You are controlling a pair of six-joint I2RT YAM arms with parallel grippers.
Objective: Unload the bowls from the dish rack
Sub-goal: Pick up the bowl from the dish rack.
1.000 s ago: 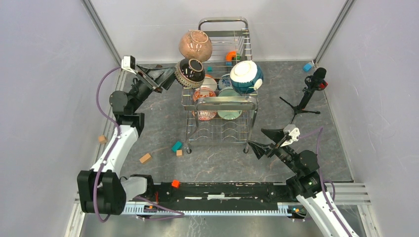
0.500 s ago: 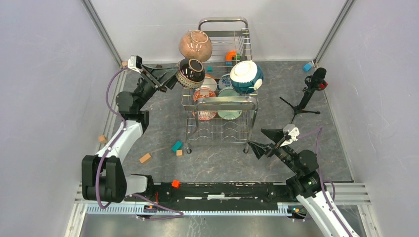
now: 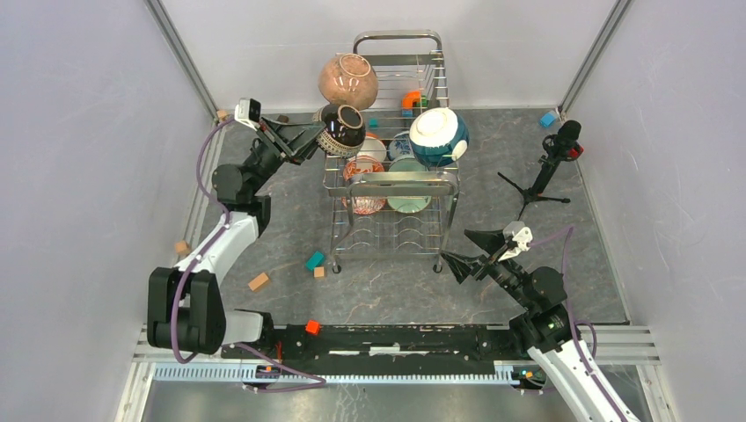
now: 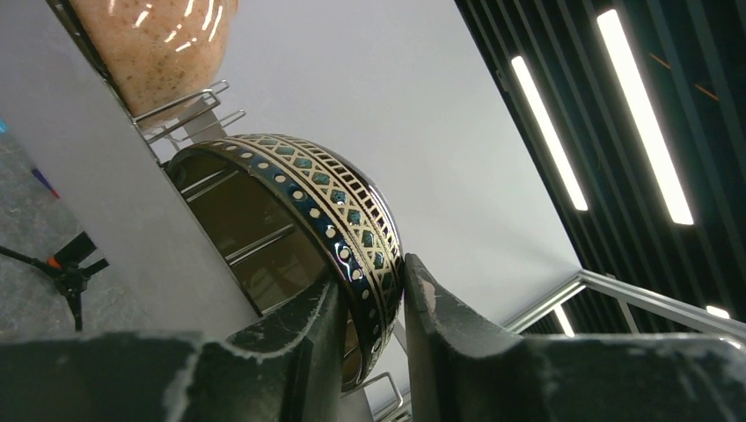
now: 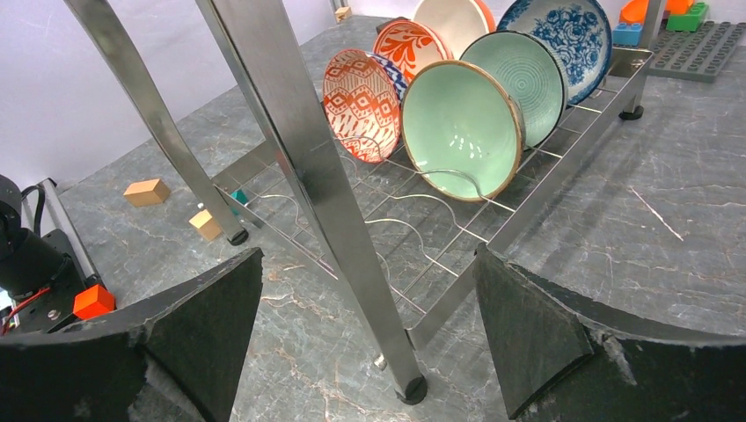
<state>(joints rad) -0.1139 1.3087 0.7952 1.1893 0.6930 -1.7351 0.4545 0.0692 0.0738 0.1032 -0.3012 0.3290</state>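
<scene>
The dish rack [image 3: 403,181] stands mid-table. On its upper tier sit a pink-brown speckled bowl [image 3: 348,81], a dark patterned bowl [image 3: 340,129] and a teal-and-white bowl [image 3: 438,136]. My left gripper [image 3: 315,138] is shut on the dark bowl's [image 4: 334,189] rim, one finger inside and one outside; the left gripper [image 4: 374,281] looks up at it. The lower tier holds a red-patterned bowl [image 5: 361,105], a pale green bowl [image 5: 457,127], and blue-patterned [image 5: 563,31], orange [image 5: 409,44] and white ones behind. My right gripper [image 3: 456,246] is open by the rack's near right leg [image 5: 352,229].
A microphone on a small tripod [image 3: 550,163] stands right of the rack. Loose blocks lie about: teal [image 3: 314,260], tan [image 3: 258,281], another tan [image 3: 182,247], red [image 3: 311,327], blue [image 3: 547,118]. Walls close in on both sides.
My left gripper has moved right to the dark patterned bowl and closed its fingers onto the rim. The right arm has not moved.
</scene>
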